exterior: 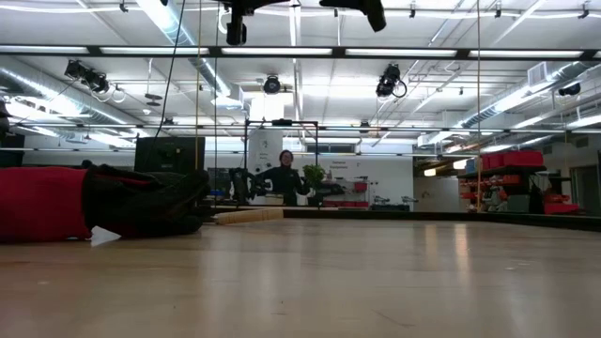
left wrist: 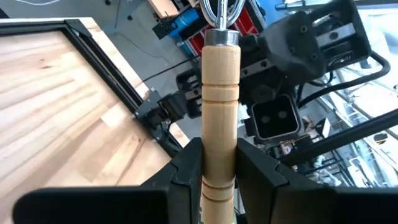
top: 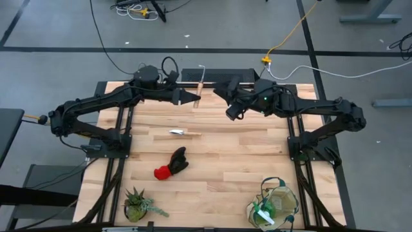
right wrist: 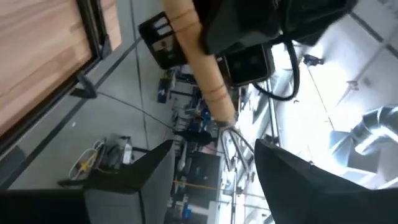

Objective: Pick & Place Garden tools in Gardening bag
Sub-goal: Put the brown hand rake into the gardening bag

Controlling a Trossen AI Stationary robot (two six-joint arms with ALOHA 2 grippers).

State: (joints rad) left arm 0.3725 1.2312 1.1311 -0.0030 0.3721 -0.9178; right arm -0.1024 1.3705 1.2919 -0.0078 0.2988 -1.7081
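Handover step. The left gripper (left wrist: 217,180) is clamped on the wooden-handled metal rake (left wrist: 219,93), raised above the table's far edge (top: 206,84). The right gripper (right wrist: 214,168) faces it with jaws spread, holding nothing, the rake still beyond their tips. Next: likely closing on the rake, then carrying it to the beige, green-trimmed canvas gardening bag (top: 275,205) at the near right corner.

We see a wooden-handled rake (top: 200,84) lifted above the table's far edge, trowel (top: 185,133) lying mid-table, red-and-black gloves (top: 171,164) nearer, beige green-trimmed bag (top: 273,205) at the near right corner
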